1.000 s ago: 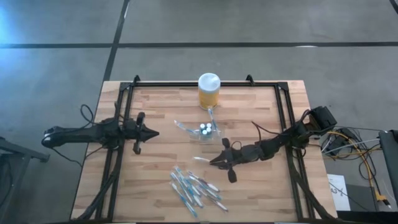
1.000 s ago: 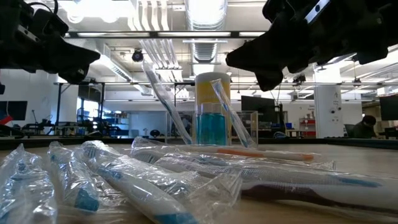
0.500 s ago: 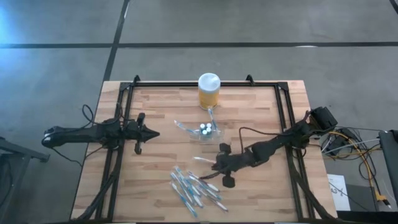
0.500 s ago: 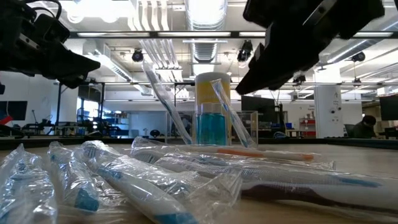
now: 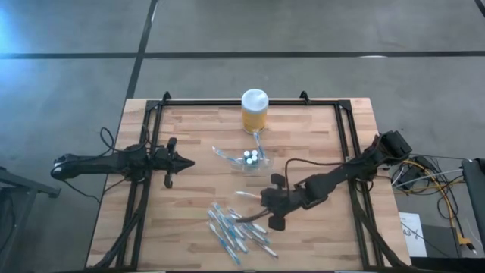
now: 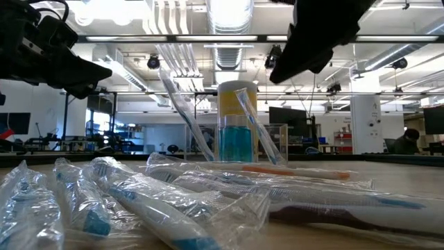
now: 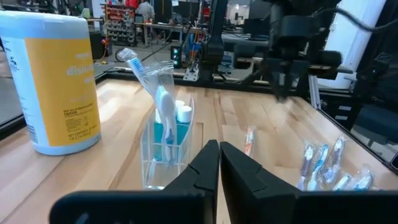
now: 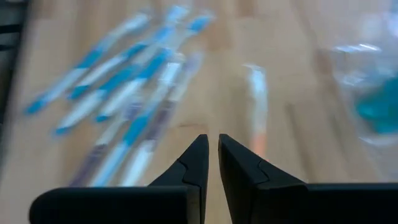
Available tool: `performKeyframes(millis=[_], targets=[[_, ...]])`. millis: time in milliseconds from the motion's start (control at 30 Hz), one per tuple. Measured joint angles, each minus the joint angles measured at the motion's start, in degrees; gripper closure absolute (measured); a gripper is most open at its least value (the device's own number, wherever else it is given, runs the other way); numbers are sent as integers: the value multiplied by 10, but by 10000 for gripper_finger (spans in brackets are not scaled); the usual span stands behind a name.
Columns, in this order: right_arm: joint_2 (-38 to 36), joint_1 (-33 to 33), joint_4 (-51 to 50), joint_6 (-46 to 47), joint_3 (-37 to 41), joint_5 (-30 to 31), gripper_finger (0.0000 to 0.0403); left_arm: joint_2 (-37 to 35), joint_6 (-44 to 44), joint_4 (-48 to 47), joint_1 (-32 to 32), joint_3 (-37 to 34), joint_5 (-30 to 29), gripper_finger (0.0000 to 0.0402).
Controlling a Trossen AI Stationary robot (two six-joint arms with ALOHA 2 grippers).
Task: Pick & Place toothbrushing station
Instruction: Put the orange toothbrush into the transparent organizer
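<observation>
The toothbrushing station (image 5: 248, 158), a small clear holder with toothbrushes (image 7: 163, 99) standing slanted in its slots, stands on its base mid-table (image 7: 168, 149). My right gripper (image 5: 264, 203) hangs above the table between the station and a pile of wrapped toothbrushes (image 5: 239, 231). It points slantwise down, its fingers (image 8: 213, 140) shut with a thin gap and nothing between them. Under it lies one wrapped toothbrush with an orange handle (image 8: 256, 106). My left gripper (image 5: 189, 161) waits shut at the table's left, level, pointing toward the station (image 7: 219, 146).
A yellow jar with a white lid (image 5: 255, 112) stands at the far edge, just behind the station. A black frame (image 5: 144, 152) runs along the table's left, right and far sides. Bare wood (image 5: 189, 205) lies between the left gripper and the pile.
My right gripper has shifted a little toward the table's near edge. It has tipped from nearly level to pointing slantwise down at the table. Its fingers have kept the same thin gap. The station and the toothbrushes have stayed in place.
</observation>
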State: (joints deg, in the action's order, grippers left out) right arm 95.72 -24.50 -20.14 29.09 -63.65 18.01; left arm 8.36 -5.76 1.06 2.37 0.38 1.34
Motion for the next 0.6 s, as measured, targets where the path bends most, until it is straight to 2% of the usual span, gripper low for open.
performKeyframes(millis=[167,300,600], targets=[[0,10,-28,12,4,-2,350,0,0,0,0,0,1,387],[0,21,-28,26,15,-19,309,0,0,0,0,0,2,391],[18,33,-11,49,18,-16,217,0,1,6,0,0,3,390]])
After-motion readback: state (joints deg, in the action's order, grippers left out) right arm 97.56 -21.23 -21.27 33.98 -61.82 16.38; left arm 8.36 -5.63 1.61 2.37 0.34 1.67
